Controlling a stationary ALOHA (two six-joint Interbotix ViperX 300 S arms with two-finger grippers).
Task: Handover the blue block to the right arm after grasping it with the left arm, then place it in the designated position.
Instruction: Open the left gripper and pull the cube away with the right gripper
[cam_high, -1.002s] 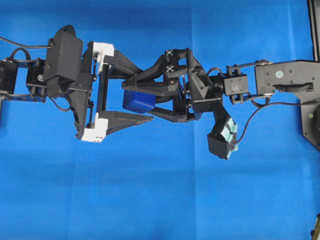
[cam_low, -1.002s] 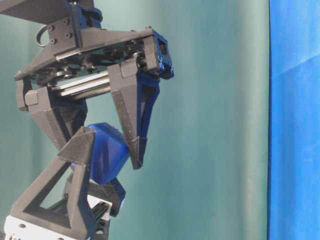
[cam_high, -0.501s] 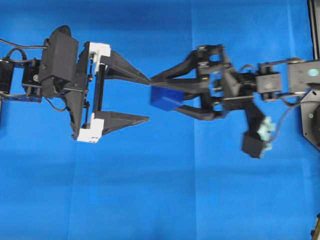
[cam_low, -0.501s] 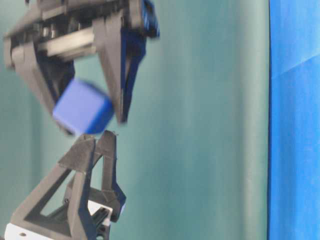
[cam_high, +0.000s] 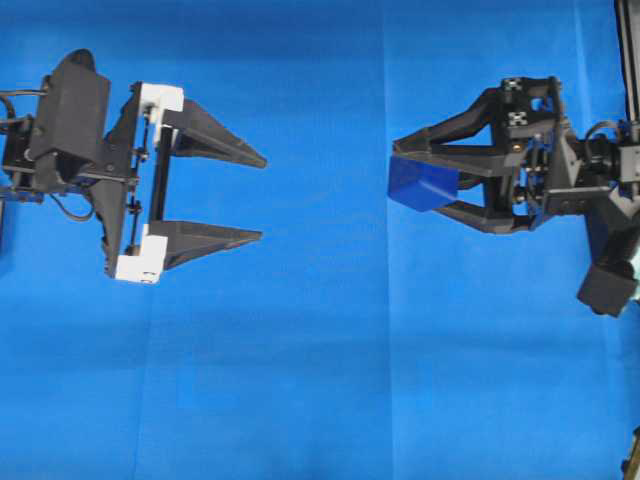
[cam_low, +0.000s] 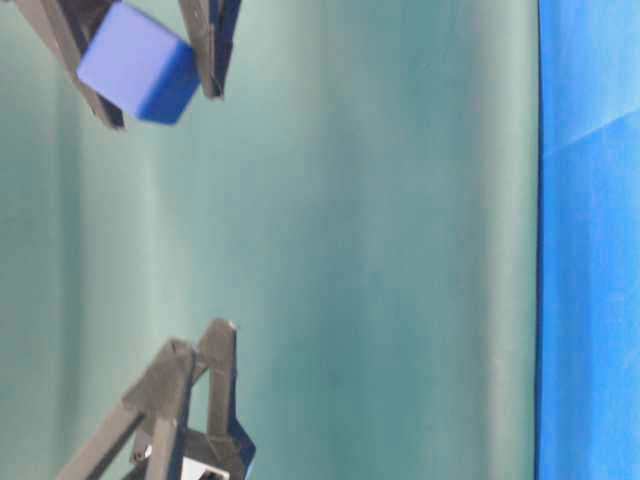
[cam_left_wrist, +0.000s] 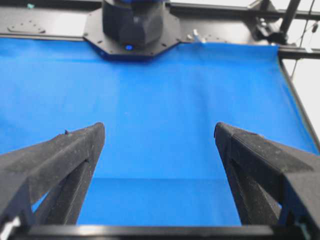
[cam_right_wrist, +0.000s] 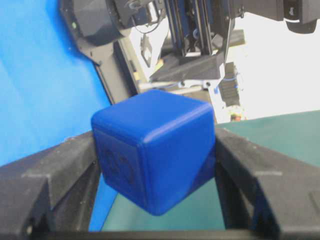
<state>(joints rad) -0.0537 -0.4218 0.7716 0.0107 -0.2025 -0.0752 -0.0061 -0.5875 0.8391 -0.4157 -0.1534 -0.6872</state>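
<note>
Item: blue block (cam_high: 422, 184), pinched in our right gripper (cam_high: 408, 180) (left gripper (cam_high: 262, 197) gaping, empty); we draw it away from the left gripper, still holding it.

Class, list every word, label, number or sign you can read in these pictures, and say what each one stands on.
No text can be read in any view.
The blue block has a faint embossed mark on its left face in the right wrist view: too blurred to read.
The right gripper carries small black-and-white square markers in the overhead view: patterns, no letters.
</note>
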